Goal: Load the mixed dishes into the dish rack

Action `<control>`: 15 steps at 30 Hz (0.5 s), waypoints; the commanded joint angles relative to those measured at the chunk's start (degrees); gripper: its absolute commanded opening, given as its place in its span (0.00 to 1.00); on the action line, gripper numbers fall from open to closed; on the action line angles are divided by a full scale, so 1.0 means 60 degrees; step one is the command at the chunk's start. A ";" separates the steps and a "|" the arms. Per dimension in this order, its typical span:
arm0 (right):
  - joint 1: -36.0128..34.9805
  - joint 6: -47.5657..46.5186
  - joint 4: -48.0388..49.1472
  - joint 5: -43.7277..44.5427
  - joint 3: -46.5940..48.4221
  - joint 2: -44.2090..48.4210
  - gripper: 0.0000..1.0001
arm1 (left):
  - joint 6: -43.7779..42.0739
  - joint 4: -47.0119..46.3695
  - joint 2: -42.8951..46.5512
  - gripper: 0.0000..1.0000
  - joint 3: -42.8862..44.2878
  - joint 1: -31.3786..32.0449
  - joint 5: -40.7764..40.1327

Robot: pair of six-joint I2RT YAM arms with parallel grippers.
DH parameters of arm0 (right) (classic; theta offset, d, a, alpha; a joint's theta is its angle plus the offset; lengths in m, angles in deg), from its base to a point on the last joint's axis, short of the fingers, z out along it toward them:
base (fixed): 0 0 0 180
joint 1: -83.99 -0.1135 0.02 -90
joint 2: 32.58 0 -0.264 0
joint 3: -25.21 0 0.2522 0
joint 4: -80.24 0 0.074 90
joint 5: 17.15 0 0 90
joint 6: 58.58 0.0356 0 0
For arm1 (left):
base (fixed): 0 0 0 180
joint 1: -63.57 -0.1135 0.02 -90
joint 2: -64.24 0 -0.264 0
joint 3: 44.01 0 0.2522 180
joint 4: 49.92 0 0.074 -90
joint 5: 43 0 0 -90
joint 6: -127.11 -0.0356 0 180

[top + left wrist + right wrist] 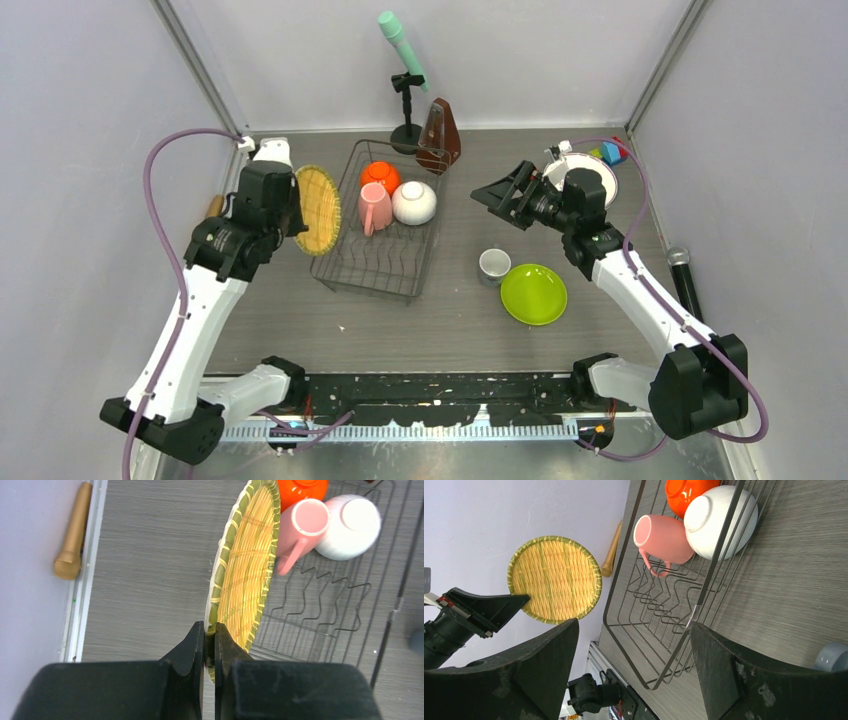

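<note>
**Woven plate on edge — over the wall and into the prongs**

Grips the lower rim of the tan woven round plate [245,560] with the left gripper [209,630], jaws pinched shut over the weave. Holds it upright on edge above the worktop [470,330], just outside the left long wall of the rectangular dark wire dish rack [365,287].

Likely next: lift over that wall, then lower between the upright prongs. Keep the plate vertical and turn its face to match the slot lines before descending. With only a thin pinch at the rim, move slowly to avoid swing. Release only once the bottom edge sits on the wires.

Room: far end of the rack taken by the orange bowl [380,176], pink mug [375,208] and white bowl [413,202], packed close together. No dish seen among the nearer prong rows — aim there, well short of the mug handle.

Right gripper [634,625] to the right of the rack, jaws spread wide, holding nothing. Lime-green plate [533,293] and small white cup [493,265] resting on the worktop beyond, out of the path.
</note>
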 commanded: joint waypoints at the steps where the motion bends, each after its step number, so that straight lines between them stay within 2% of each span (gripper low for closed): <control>1: -0.0019 -0.0225 -0.0046 0.0227 0.0446 0.0315 0.88 | -0.0298 -0.0887 -0.0362 0.00 -0.0015 -0.0052 -0.0803; 6: -0.0026 -0.0476 -0.0380 0.0373 0.0456 0.0532 0.88 | -0.0635 -0.1915 -0.0684 0.00 -0.0957 -0.0056 -0.0656; 9: -0.0019 -0.0529 -0.0444 0.0349 0.0420 0.0632 0.88 | -0.0644 -0.2183 -0.1017 0.00 -0.1315 -0.0052 -0.0861; 15: 0.0001 -0.0646 -0.0587 0.0486 0.0327 0.0724 0.88 | -0.0573 -0.2886 -0.1249 0.00 -0.1895 -0.0052 -0.0431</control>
